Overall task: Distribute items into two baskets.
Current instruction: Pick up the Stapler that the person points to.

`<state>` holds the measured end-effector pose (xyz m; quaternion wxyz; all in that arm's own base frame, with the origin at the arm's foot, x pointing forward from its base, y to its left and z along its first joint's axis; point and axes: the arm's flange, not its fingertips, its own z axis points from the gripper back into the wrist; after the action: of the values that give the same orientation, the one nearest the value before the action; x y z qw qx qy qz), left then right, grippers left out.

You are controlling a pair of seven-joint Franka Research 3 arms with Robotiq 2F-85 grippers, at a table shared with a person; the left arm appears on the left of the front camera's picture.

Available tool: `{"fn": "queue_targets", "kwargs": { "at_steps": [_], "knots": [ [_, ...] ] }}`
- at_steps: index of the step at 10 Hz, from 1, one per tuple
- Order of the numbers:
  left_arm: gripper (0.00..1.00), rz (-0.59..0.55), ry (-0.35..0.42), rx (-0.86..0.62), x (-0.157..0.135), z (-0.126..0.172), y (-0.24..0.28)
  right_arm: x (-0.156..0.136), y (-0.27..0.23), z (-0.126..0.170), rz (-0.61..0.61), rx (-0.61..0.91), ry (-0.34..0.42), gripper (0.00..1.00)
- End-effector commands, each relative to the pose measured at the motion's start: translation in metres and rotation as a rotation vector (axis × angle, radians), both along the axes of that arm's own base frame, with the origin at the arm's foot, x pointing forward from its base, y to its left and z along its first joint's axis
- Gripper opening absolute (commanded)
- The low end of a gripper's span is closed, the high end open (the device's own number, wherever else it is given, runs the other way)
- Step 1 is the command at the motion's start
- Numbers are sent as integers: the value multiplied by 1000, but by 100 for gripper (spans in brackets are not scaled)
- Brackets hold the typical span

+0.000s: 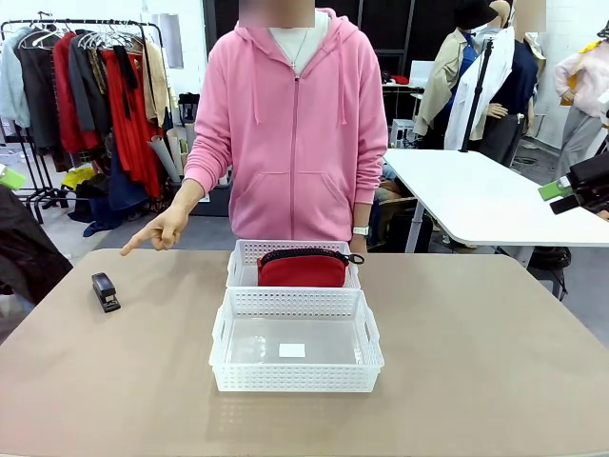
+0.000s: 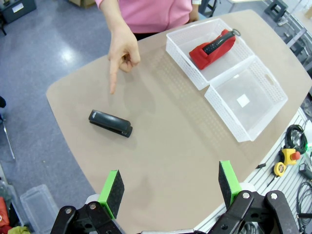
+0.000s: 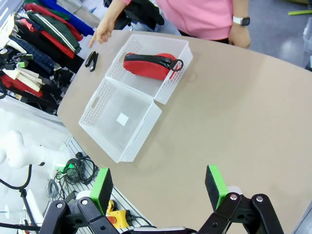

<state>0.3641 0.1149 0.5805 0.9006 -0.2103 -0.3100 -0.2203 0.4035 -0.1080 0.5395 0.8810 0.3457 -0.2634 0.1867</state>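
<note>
Both pincers are released with nothing between the pads. The left gripper [image 2: 169, 184] hangs high over my side's rim of the brown rounded table [image 1: 476, 352]. The right gripper [image 3: 158, 186] sits up off the right side, above that edge. The small black stapler [image 1: 105, 291] lies flat on bare tabletop near the left edge, well apart from the baskets and with open surface all round it. In the left wrist view it's ahead of the spread fingers [image 2: 112, 187] and left of the gap, well apart and well below, with nothing in the way. The person's hand [image 1: 157, 233] is near its far side, index finger aimed down at the table close to it; I can't tell if the fingertip touches the surface. The two white lattice plastic baskets sit mid-table, butted wall to wall. The far basket [image 1: 244, 253] holds the red fabric pouch with the black zipper [image 1: 303, 269], which spans nearly its full width. The near basket [image 1: 295, 379] has a small white label [image 1: 292, 350] on its floor. There's wide bare table to the right of the baskets, and from the right wrist they lie far ahead and to the left.
</note>
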Motion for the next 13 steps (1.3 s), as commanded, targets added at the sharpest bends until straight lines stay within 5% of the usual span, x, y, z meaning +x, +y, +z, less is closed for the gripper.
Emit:
{"fn": "queue_targets", "kwargs": {
  "at_steps": [1,3,9,13],
  "knots": [
    [100,-8,-10,-16,0,1,0,0,0,2,-10,-3,13,100],
    [100,0,0,0,0,0,0,0,0,2,-10,-3,13,100],
    [100,169,244,-7,92,-30,-2,0,0,2,-10,-3,13,100],
    [100,431,327,64,147,-62,-14,0,0,2,-10,-3,13,100]
  ]
}}
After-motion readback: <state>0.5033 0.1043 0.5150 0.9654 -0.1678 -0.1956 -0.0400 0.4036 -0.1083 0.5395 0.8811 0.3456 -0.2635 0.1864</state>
